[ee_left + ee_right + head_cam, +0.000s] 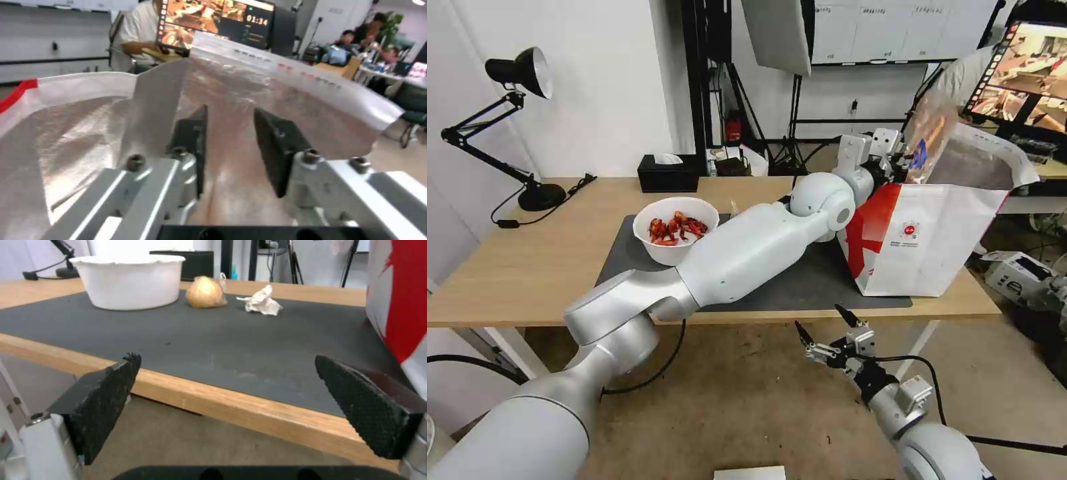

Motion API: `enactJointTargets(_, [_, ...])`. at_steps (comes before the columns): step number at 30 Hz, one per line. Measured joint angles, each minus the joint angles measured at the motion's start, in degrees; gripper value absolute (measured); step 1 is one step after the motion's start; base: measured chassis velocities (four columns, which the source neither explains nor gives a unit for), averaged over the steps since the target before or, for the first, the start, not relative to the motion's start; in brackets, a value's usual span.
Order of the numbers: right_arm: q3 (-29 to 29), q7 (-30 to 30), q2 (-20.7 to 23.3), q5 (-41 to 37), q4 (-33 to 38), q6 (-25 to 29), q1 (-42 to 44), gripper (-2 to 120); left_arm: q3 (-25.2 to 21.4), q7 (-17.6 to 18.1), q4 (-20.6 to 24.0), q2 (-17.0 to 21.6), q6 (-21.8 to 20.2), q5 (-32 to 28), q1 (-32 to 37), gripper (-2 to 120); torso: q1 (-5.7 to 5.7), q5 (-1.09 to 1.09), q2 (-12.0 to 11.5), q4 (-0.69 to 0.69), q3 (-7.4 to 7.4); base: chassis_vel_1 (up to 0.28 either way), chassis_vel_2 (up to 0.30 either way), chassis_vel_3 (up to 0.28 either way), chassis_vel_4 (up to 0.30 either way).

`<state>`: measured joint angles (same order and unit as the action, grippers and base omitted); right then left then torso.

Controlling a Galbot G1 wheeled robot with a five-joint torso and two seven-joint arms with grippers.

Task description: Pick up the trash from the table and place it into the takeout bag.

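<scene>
While the left end effector (227, 146) hangs over the open mouth of the large boxy white-and-red insulated takeout bag (927, 247), its black pads a narrow gap apart and nothing seen between them from the wrist, the clear plastic clamshell box with red scraps (930, 137) stands tilted at the bag's rim just beside it. On the long light-wood counter (527, 267) with its dark grey rectangular mat (222, 340) sit the white round bowl of red crayfish shells (676, 229), the small clear bag with a beige lump (205, 292) and the crumpled white tissue (261, 301), well apart from the bag. The right end effector (827, 327) hovers wide open and empty just in front of the counter's near edge.
</scene>
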<state>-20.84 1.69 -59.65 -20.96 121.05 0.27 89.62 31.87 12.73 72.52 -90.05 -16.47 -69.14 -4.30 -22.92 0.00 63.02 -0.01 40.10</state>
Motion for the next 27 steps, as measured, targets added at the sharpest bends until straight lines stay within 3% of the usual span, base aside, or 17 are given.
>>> enactJointTargets(3, [-0.1, 0.0, -0.1, 0.2, 0.1, 0.0, 0.2, 100, -0.9, 1.2, 1.2, 0.5, -0.1, -1.6, 0.0, 46, 0.00, 0.00, 0.0, 0.00, 0.00, 0.000, 0.000, 0.000, 0.000])
enactJointTargets(4, [-0.7, -0.4, -0.7, 1.1, 1.2, 0.0, 0.8, 100, -2.2, 3.4, 4.7, 2.7, -0.1, -2.8, 0.2, 58, 0.00, 0.00, 0.0, 0.00, 0.00, 0.000, 0.000, 0.000, 0.000])
enactJointTargets(5, [-0.7, -0.4, -0.7, 1.1, 1.2, 0.0, 0.8, 100, -2.2, 3.4, 4.7, 2.7, -0.1, -2.8, 0.2, 58, 0.00, 0.00, 0.0, 0.00, 0.00, 0.000, 0.000, 0.000, 0.000])
enactJointTargets(6, [-1.9, -1.4, -1.3, 1.6, 2.8, 0.0, 1.9, 100, -2.5, 4.3, 8.3, 6.2, 0.1, -2.5, 0.9, 68, 0.00, -0.01, 0.0, 0.00, 0.00, 0.000, 0.000, 0.000, 0.000])
enactJointTargets(7, [-2.5, -2.4, -1.5, 2.2, 3.9, 0.1, 2.2, 100, -2.5, 5.5, 13.3, 13.5, 2.5, -1.0, 3.4, 79, 0.00, -0.01, 0.0, 0.02, 0.00, 0.000, 0.000, 0.000, 0.000])
enactJointTargets(8, [-2.5, -2.4, -1.5, 2.2, 3.9, 0.1, 2.2, 100, -2.5, 5.5, 13.3, 13.5, 2.5, -1.0, 3.4, 79, 0.00, -0.01, 0.0, 0.02, 0.00, 0.000, 0.000, 0.000, 0.000])
enactJointTargets(9, [-2.4, -2.8, -1.5, 2.9, 4.0, 0.5, 1.9, 100, -3.2, 5.6, 16.1, 17.4, 3.4, -0.4, 5.4, 87, 0.00, -0.04, 0.0, 0.04, 0.00, 0.000, 0.000, 0.000, 0.000])
enactJointTargets(12, [-2.3, -4.0, -1.7, 3.8, 4.6, 1.9, 1.8, 100, -5.6, 6.2, 20.7, 24.3, 3.7, 0.2, 10.1, 97, 0.00, -0.04, 0.0, 0.05, 0.00, 0.000, 0.000, 0.000, 0.000])
enactJointTargets(13, [-2.3, -4.0, -1.7, 3.8, 4.6, 1.9, 1.8, 100, -5.6, 6.2, 20.7, 24.3, 3.7, 0.2, 10.1, 97, 0.00, -0.04, 0.0, 0.05, 0.00, 0.000, 0.000, 0.000, 0.000])
enactJointTargets(16, [-2.1, -6.1, -1.7, 3.7, 5.6, 3.4, 1.6, 100, -11.4, 5.3, 27.1, 32.7, 4.5, 4.1, 18.9, 100, 0.00, -0.04, 0.0, 0.02, 0.00, 0.000, 0.000, 0.000, 0.000])
enactJointTargets(17, [-2.1, -6.1, -1.7, 3.7, 5.6, 3.4, 1.6, 100, -11.4, 5.3, 27.1, 32.7, 4.5, 4.1, 18.9, 100, 0.00, -0.04, 0.0, 0.02, 0.00, 0.000, 0.000, 0.000, 0.000])
enactJointTargets(19, [-2.1, -7.0, -1.6, 3.6, 5.7, 4.6, 1.4, 100, -15.6, 3.0, 29.6, 36.4, 5.4, 7.2, 24.6, 100, 0.00, -0.03, 0.0, 0.02, -0.01, 0.000, 0.000, 0.000, 0.000])
enactJointTargets(20, [-2.1, -7.0, -1.6, 3.6, 5.7, 4.6, 1.4, 100, -15.6, 3.0, 29.6, 36.4, 5.4, 7.2, 24.6, 100, 0.00, -0.03, 0.0, 0.02, -0.01, 0.000, 0.000, 0.000, 0.000])
enactJointTargets(23, [-2.2, -8.1, -1.4, 2.8, 6.2, 5.6, 1.2, 100, -23.5, -0.6, 33.9, 40.7, 6.6, 12.0, 36.2, 100, 0.01, -0.02, 0.0, 0.02, -0.01, 0.000, 0.000, 0.000, 0.000])
enactJointTargets(24, [-2.2, -8.1, -1.4, 2.8, 6.2, 5.6, 1.2, 100, -23.5, -0.6, 33.9, 40.7, 6.6, 12.0, 36.2, 100, 0.01, -0.02, 0.0, 0.02, -0.01, 0.000, 0.000, 0.000, 0.000])
enactJointTargets(27, [-2.1, -9.2, -1.1, 1.9, 6.4, 6.2, 0.6, 100, -31.9, -4.0, 36.3, 42.5, 8.9, 19.7, 46.6, 100, 0.01, 0.00, 0.0, 0.01, -0.01, 0.000, 0.000, 0.000, 0.000])
